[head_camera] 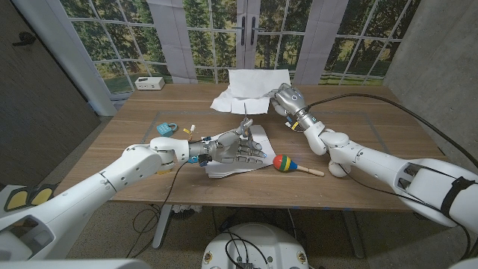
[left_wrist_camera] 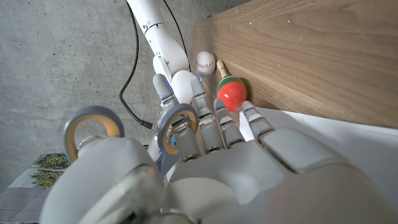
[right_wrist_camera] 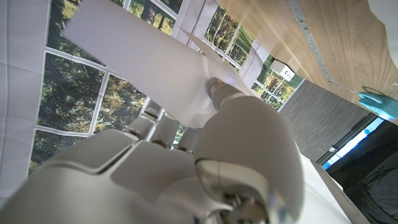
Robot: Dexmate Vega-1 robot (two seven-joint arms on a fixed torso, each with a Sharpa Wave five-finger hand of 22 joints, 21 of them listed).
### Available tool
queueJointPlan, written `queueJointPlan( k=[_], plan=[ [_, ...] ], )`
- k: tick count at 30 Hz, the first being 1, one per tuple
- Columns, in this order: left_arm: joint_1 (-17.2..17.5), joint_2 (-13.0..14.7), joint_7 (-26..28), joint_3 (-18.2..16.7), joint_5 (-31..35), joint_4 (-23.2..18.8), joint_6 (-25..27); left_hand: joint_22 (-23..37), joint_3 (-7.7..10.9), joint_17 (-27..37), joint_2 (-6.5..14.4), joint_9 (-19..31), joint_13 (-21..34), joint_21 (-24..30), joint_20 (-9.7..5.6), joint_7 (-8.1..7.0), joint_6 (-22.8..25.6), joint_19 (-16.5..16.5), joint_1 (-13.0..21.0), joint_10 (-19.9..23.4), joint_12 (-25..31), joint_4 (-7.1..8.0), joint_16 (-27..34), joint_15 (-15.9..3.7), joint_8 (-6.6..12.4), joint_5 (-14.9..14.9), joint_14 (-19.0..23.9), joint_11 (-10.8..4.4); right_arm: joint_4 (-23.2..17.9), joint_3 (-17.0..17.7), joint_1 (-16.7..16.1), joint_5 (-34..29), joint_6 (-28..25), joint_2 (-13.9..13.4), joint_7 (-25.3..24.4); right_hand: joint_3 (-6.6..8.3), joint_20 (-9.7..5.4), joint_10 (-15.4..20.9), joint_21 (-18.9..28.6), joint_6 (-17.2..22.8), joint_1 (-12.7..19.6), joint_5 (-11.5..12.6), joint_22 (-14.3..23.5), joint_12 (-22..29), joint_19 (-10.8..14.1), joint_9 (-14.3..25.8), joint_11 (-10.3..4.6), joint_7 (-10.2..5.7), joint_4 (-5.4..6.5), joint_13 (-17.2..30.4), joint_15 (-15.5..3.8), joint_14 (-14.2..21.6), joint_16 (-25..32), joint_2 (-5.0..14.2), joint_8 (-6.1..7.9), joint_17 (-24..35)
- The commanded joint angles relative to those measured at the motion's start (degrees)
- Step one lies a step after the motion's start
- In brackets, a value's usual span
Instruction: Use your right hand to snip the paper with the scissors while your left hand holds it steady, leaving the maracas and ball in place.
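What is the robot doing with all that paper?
The robot's left hand is held above a sheet of paper near the table's front edge. Its right hand is reaching to the far side and holding up another, crumpled sheet. A teal padlock lies untouched. A colourful maraca lies beside the near sheet, and a white ball sits by the right arm.

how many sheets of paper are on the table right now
1: one sheet of paper lies under the left hand near the table's front; another paper, crumpled, is held up above the table by the right hand. More may be hidden.
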Motion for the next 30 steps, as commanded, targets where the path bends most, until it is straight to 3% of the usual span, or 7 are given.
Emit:
queueJointPlan(
  k=[1,13,14,15,16,23,30],
  plan=[
    [-0.1,-0.1,-0.1,0.1,0.1,0.2,0.0,0.0,-0.06,0.0,0.0,0.0,0.1,0.2,-0.21,3.25,-0.5,0.0,-0.5,3.9,0.2,0.25,0.5,-1.31,-0.24,-0.1,0.8,-4.12,-0.9,0.5,-0.4,-0.3,0.2,-0.2,0.0,0.28,-6.65,0.5,0.8,0.7,-0.7,-0.3,0.1,-0.4,-0.5,0.2,-0.04,-0.15,-0.24,0.1,-6.78,0.7,-0.6,-0.01,-0.1,0.5],
    [0.3,-0.3,-0.1,-0.2,-0.4,0.3,-0.4,0.0,0.45,0.0,0.8,0.0,0.1,0.3,-0.21,2.99,0.0,0.1,0.2,4.2,0.2,0.07,0.5,-1.55,-0.19,0.0,0.9,-4.23,-0.7,0.6,-0.4,-0.5,0.2,-0.2,0.5,0.34,-6.72,0.8,2.1,0.8,-0.8,-0.3,0.0,-0.9,-0.9,0.3,-0.01,-0.17,-0.43,0.5,-6.79,1.0,-1.3,-0.1,-0.27,1.1],
    [0.4,-0.3,0.0,-0.2,-0.4,0.3,-0.3,0.0,0.94,0.0,1.6,-0.1,0.0,0.3,-0.3,3.04,0.3,0.2,0.8,4.4,0.3,-0.04,0.6,-1.74,-0.17,0.0,1.0,-4.27,-0.7,0.5,-0.3,-0.5,0.2,-0.2,0.6,0.35,-6.73,0.8,2.2,0.8,-0.8,-0.3,-0.1,-0.9,-1.0,0.3,0.0,-0.17,-0.46,0.6,-6.8,1.0,-1.5,-0.11,-0.29,1.1],
    [0.4,-0.4,0.1,-0.2,-0.2,0.3,-0.6,0.0,2.53,0.1,4.4,-0.4,-0.3,0.3,0.02,2.67,0.1,0.0,2.5,4.3,0.0,-0.32,0.5,-2.04,-0.57,0.0,0.7,-4.43,-0.6,0.5,-0.3,-0.5,0.3,-0.2,0.6,0.34,-6.7,0.9,2.3,0.8,-0.8,-0.3,-0.1,-1.0,-1.1,0.3,0.0,-0.18,-0.49,0.6,-6.81,1.0,-1.5,-0.13,-0.3,1.2],
    [0.5,-0.5,0.1,-0.3,-0.5,0.4,-0.6,0.0,3.16,0.0,5.5,-0.4,-0.4,0.4,-0.37,2.92,0.7,0.3,3.7,4.7,0.1,-0.64,0.6,-1.97,-0.37,-0.2,1.1,-4.4,-0.7,0.5,-0.3,-0.6,0.2,-0.2,0.7,0.34,-6.78,0.8,2.5,0.8,-0.8,-0.3,-0.1,-1.0,-1.1,0.3,0.0,-0.17,-0.51,0.7,-6.8,1.0,-1.6,-0.13,-0.33,1.2],
    [1.5,-0.7,1.5,-1.0,-1.0,0.1,-1.3,0.0,5.46,-0.1,9.3,-0.1,-0.2,0.4,-0.75,1.9,0.4,0.7,7.6,4.9,0.2,-1.81,0.6,-2.52,-0.42,-0.9,1.3,-5.14,-0.4,0.4,-0.2,-0.6,0.4,-0.1,0.8,0.34,-6.83,1.0,3.3,0.9,-0.9,-0.3,-0.2,-1.4,-1.5,0.3,-0.02,-0.16,-0.59,0.9,-6.81,1.2,-2.1,-0.13,-0.43,1.6],
    [1.2,-1.3,0.1,-0.7,-1.5,1.0,-1.6,0.0,7.0,-0.1,12.8,-0.2,0.1,0.3,-0.78,1.16,0.7,0.4,9.0,5.4,0.4,-1.7,0.7,-3.59,-0.44,-1.6,1.8,-5.91,-0.5,0.4,-0.3,-0.6,0.2,-0.1,0.9,0.32,-6.86,1.2,4.0,0.9,-1.0,-0.3,-0.3,-1.8,-1.8,0.4,-0.03,-0.16,-0.71,1.1,-6.81,1.4,-2.6,-0.16,-0.53,1.9]
  ],
)
